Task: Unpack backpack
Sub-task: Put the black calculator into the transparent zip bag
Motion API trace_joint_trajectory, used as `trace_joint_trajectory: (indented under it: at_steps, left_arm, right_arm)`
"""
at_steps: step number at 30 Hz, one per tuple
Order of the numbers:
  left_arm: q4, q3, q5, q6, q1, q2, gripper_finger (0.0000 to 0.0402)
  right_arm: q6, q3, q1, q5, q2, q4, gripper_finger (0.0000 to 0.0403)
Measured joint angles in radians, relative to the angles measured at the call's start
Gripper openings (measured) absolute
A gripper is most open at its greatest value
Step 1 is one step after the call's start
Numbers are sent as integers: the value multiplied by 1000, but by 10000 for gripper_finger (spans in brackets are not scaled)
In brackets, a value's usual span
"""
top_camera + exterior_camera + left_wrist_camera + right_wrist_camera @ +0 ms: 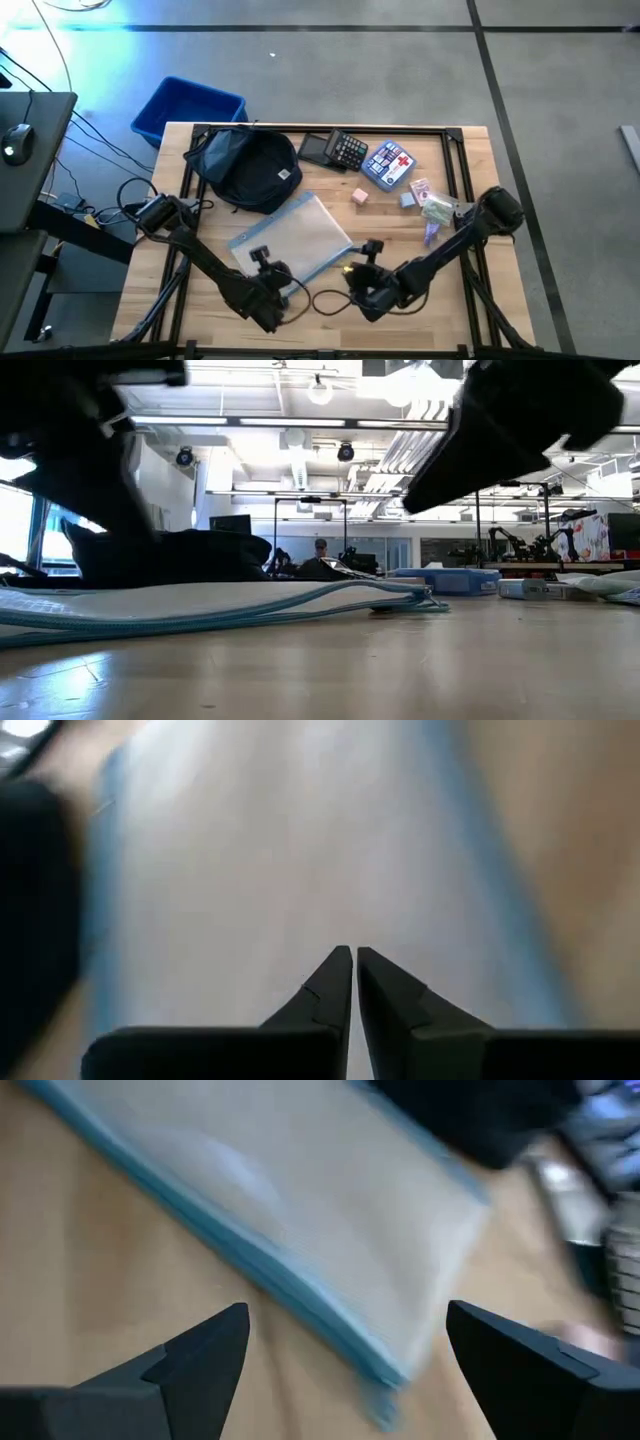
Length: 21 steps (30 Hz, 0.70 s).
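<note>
The dark navy backpack (248, 168) lies on the table's far left part, and in the low view it is a dark mound (170, 555). In front of it a clear flat pouch with blue edging (295, 238) lies flat on the wood. My left gripper (262, 258) is shut and slants down over the pouch's near left part (300, 850). My right gripper (368, 250) stands open just off the pouch's near right corner (385, 1370), with nothing between its fingers. My left gripper's shut fingertips (340, 965) slant down over the clear pouch's flat face. They do not touch it.
A bright blue bin (188, 108) stands beyond the table's far left corner. A calculator (347, 150), a blue pouch with a red cross (390, 165), small blocks (360, 197) and packets (435, 210) lie at the far right. A cable (320, 300) loops near the front edge.
</note>
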State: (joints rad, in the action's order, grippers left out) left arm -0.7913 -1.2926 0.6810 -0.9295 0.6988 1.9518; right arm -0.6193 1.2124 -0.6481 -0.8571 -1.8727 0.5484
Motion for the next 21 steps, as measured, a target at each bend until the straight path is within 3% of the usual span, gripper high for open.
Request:
trace_joint_trajectory:
  at_steps: [3, 8, 15, 21]
  left_arm:
    - [204, 2, -78, 192, -17, 5, 29]
    - [398, 2, -35, 416, -48, 12, 91]
    - [544, 2, 29, 652, -129, 94, 173]
    - [487, -4, 164, 653, -179, 146, 199]
  right_arm:
    - [-74, 12, -21, -17, 11, 83, 322]
    - [-99, 10, -20, -7, 8, 102, 322]
    - [-106, 9, -20, 1, 8, 106, 322]
    - [-106, 9, -20, 9, 8, 108, 323]
